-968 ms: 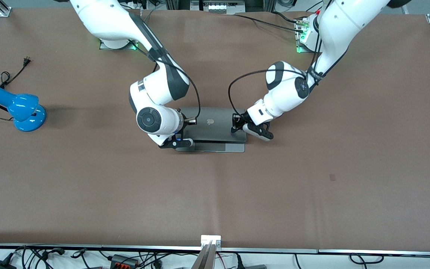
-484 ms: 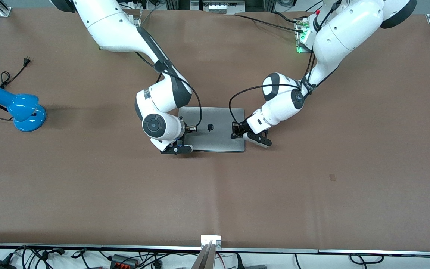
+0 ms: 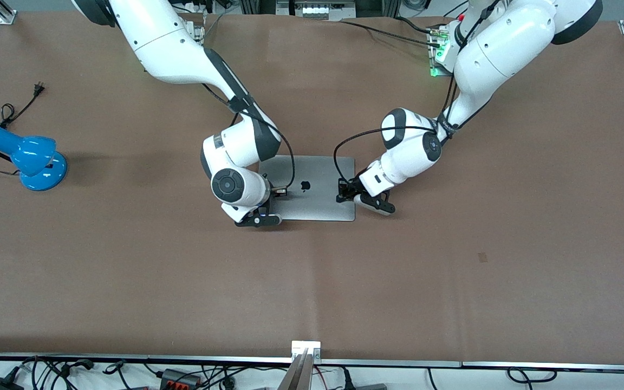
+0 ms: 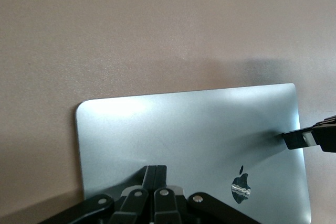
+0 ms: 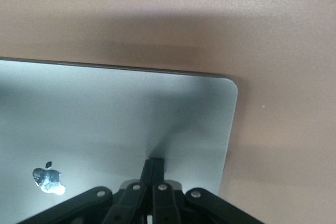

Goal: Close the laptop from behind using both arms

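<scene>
A blue desk lamp [image 3: 26, 157] stood with its loose cord near the right arm's end of the brown table [image 3: 453, 281], well apart from the silver laptop [image 3: 317, 187], which lay shut and flat at the table's middle with its logo facing up. The right gripper [image 3: 278, 190], fingers pressed together, rested on the lid by the edge toward that arm's end. The left gripper [image 3: 343, 190], likewise pinched together and holding nothing, pressed on the lid's edge toward the left arm's end.
</scene>
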`<state>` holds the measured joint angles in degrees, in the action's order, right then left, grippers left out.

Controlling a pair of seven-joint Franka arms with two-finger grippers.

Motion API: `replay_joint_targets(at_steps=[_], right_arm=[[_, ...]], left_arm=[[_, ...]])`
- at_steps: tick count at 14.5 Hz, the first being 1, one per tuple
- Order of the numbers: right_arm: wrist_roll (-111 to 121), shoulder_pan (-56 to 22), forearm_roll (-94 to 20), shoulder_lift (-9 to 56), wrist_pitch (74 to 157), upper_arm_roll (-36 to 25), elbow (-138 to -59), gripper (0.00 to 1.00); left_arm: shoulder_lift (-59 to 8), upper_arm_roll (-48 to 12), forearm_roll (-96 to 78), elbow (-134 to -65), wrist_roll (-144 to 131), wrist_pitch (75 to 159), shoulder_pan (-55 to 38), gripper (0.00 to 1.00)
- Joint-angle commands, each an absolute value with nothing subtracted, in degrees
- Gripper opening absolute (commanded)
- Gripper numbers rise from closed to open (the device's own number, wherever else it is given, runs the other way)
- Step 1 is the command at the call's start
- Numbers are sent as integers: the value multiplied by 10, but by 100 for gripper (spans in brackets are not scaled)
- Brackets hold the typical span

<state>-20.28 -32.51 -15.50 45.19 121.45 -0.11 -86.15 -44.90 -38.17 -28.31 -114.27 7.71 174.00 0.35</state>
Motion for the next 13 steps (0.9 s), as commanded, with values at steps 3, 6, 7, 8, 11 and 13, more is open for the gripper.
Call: replay_joint_targets(at_steps=[3,6,7,8,11,13], right_arm=[[-204,-325,-143,466,1222,-1,-848,0],[-204,-324,-142,463,1219,-1,-848,0],[-203,-323,-141,459,1216,-3,-848,0],[-203,-323,-141,454,1216,-5,-848,0],[-203,-323,-137,440,1216,-18,-848,0],[-201,-323,-132,420,1201,-33,-849,0]], left_arm=[[-448,-369,-288,-1136,88,1744,6,1],[-431,-370,-287,-1135,89,1738,20,1],[-415,-372,-286,-1133,89,1704,32,1],[-391,-370,-286,-1130,89,1661,38,1],[-332,-368,-282,-1108,90,1518,75,1],[-306,-365,-253,-1078,89,1406,99,1]])
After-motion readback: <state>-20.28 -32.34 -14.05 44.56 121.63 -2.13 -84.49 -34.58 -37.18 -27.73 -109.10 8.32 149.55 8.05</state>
